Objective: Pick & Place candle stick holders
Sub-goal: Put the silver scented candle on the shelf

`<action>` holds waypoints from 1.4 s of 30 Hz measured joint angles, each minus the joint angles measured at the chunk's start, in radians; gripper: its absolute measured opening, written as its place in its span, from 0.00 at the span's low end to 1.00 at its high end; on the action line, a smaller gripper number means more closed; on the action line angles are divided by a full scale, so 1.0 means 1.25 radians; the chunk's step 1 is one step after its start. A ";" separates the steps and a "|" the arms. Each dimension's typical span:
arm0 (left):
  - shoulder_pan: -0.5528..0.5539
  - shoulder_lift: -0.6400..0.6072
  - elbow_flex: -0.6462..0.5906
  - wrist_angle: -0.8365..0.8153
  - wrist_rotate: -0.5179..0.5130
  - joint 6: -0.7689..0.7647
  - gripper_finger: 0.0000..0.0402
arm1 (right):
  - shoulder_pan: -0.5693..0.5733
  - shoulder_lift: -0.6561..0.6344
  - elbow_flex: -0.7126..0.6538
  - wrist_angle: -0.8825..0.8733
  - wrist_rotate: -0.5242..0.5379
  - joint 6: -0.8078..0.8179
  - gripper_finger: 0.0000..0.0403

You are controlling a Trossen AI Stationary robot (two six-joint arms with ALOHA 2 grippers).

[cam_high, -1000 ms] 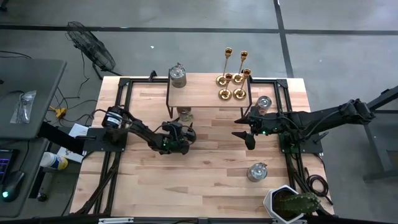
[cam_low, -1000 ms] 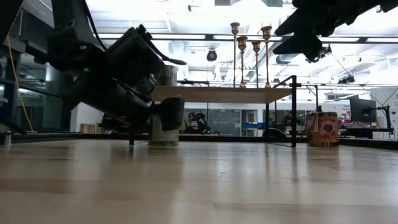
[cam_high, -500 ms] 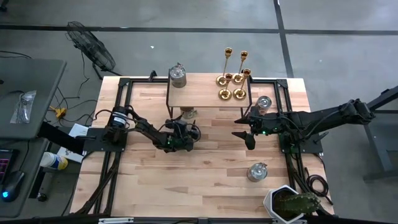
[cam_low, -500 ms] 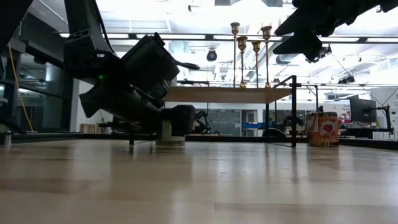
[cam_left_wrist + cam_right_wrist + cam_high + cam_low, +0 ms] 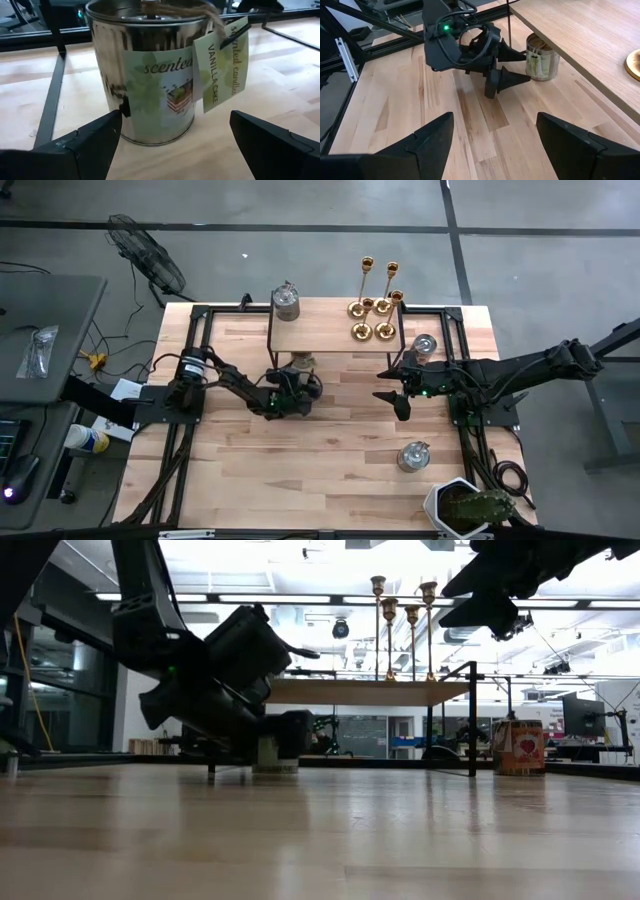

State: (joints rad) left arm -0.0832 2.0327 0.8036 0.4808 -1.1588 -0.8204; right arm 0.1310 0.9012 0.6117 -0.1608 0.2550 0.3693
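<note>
A: Under the raised shelf [image 5: 330,340], your left gripper [image 5: 172,145] stands wide open, empty, just short of a scented-candle tin [image 5: 145,75], likely to clear it.

B: And your right gripper [image 5: 395,398]?

A: Open, empty, waiting mid-table. Item: four candle stick holders [image 5: 372,305], gleaming brass, flared bases, slim stems, upright on the shelf's far right corner, untouched.
</note>
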 joint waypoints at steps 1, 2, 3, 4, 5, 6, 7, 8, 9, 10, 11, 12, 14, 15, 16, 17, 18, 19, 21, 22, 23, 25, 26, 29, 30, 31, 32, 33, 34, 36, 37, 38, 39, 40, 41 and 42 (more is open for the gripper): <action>0.004 0.000 0.000 0.000 0.001 0.000 0.90 | 0.000 0.000 0.000 0.000 0.000 0.000 0.69; 0.008 0.000 0.000 0.000 0.001 0.000 0.90 | 0.000 0.000 0.000 0.000 0.000 0.000 0.69; 0.012 0.000 0.000 0.001 0.001 0.000 0.90 | 0.000 0.000 0.000 0.000 0.000 0.000 0.69; 0.016 0.000 0.000 0.001 0.000 0.000 0.90 | 0.000 0.000 0.000 0.000 0.000 0.000 0.69; 0.017 0.000 -0.001 0.002 -0.001 0.000 0.90 | 0.000 0.000 0.000 0.000 0.000 0.000 0.69; 0.021 0.000 -0.001 0.004 -0.001 0.000 0.90 | 0.000 0.000 0.000 0.000 0.000 0.000 0.69; 0.022 0.000 -0.001 0.008 0.000 0.000 0.90 | 0.000 0.000 0.000 0.000 0.000 0.000 0.69; 0.021 0.000 -0.001 0.014 0.000 0.000 0.90 | 0.000 0.000 0.000 0.000 0.000 0.000 0.69; 0.020 0.000 -0.002 0.024 0.001 -0.001 0.90 | 0.000 0.000 0.000 0.000 0.000 0.000 0.69; 0.019 0.000 -0.006 0.040 0.000 -0.002 0.90 | 0.000 0.000 0.000 0.000 0.000 0.000 0.69; 0.016 -0.001 -0.012 0.058 0.000 -0.003 0.90 | 0.000 0.000 0.000 0.000 0.000 0.000 0.69; 0.013 -0.001 -0.021 0.078 -0.003 -0.005 0.90 | 0.000 0.000 0.000 0.000 0.000 0.000 0.69; 0.013 -0.001 -0.038 0.112 -0.019 -0.005 0.90 | 0.000 0.000 0.000 0.000 0.000 0.000 0.69; 0.013 -0.001 -0.045 0.124 -0.026 -0.005 0.90 | 0.000 0.000 0.000 0.000 0.000 0.000 0.69; 0.014 -0.001 -0.049 0.127 -0.030 -0.002 0.90 | 0.000 0.000 0.000 0.000 0.000 0.000 0.69; 0.014 -0.001 -0.052 0.128 -0.030 0.004 0.90 | 0.000 0.000 0.000 0.000 0.000 0.000 0.69; 0.014 -0.001 -0.055 0.128 -0.029 0.004 0.90 | 0.000 0.000 0.000 0.000 0.000 0.000 0.69; 0.014 -0.001 -0.058 0.128 -0.029 0.004 0.90 | 0.000 0.000 0.000 0.000 0.000 0.000 0.69; 0.014 -0.001 -0.064 0.131 -0.030 0.004 0.90 | 0.000 0.000 0.000 0.000 0.000 0.000 0.69; 0.014 0.006 -0.065 0.141 -0.033 0.005 0.90 | 0.000 0.000 0.000 0.000 0.000 0.000 0.69; 0.013 0.015 -0.065 0.157 -0.041 0.013 0.90 | 0.000 0.000 0.000 0.000 0.000 0.000 0.69; 0.004 0.030 -0.071 0.208 -0.065 0.048 0.91 | 0.000 0.000 0.000 -0.001 0.000 0.000 0.69; 0.001 0.043 -0.071 0.248 -0.079 0.066 0.91 | 0.000 0.000 0.000 0.000 0.000 0.000 0.69; -0.019 0.083 -0.071 0.318 -0.103 0.107 0.93 | 0.000 0.000 0.000 0.000 0.000 0.000 0.69; -0.025 0.093 -0.069 0.327 -0.112 0.116 0.94 | 0.000 0.000 0.000 0.000 0.000 0.000 0.69; -0.030 0.103 -0.063 0.331 -0.118 0.122 0.95 | 0.000 0.000 0.000 0.000 0.000 0.000 0.69; -0.035 0.108 -0.061 0.330 -0.116 0.127 0.96 | 0.000 0.000 0.000 0.000 0.000 0.000 0.69; -0.037 0.112 -0.061 0.328 -0.118 0.128 0.96 | 0.000 0.000 0.000 0.000 0.000 0.000 0.69; -0.040 0.116 -0.058 0.330 -0.118 0.128 0.96 | 0.000 0.000 0.000 0.000 0.000 0.000 0.69; -0.039 0.120 -0.054 0.330 -0.114 0.129 0.96 | 0.000 0.000 0.000 0.000 0.000 0.000 0.69; -0.038 0.120 -0.052 0.330 -0.115 0.129 0.96 | 0.000 0.000 0.000 0.000 0.000 0.000 0.69; -0.033 0.120 -0.048 0.330 -0.115 0.129 0.96 | 0.000 0.000 0.000 0.000 0.000 0.000 0.69; -0.026 0.120 -0.046 0.331 -0.113 0.130 0.96 | 0.000 0.000 0.000 0.000 0.000 0.000 0.69; -0.020 0.120 -0.044 0.330 -0.109 0.131 0.96 | 0.000 0.000 0.000 0.000 0.000 0.000 0.69; -0.015 0.120 -0.043 0.328 -0.108 0.133 0.96 | 0.000 0.000 0.000 0.000 0.000 0.000 0.69; -0.008 0.120 -0.041 0.327 -0.108 0.133 0.96 | 0.000 0.000 0.000 0.000 0.000 0.000 0.69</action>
State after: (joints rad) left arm -0.0932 2.1822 0.7518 0.8900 -1.2932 -0.6540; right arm 0.1307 0.9013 0.6117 -0.1608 0.2550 0.3694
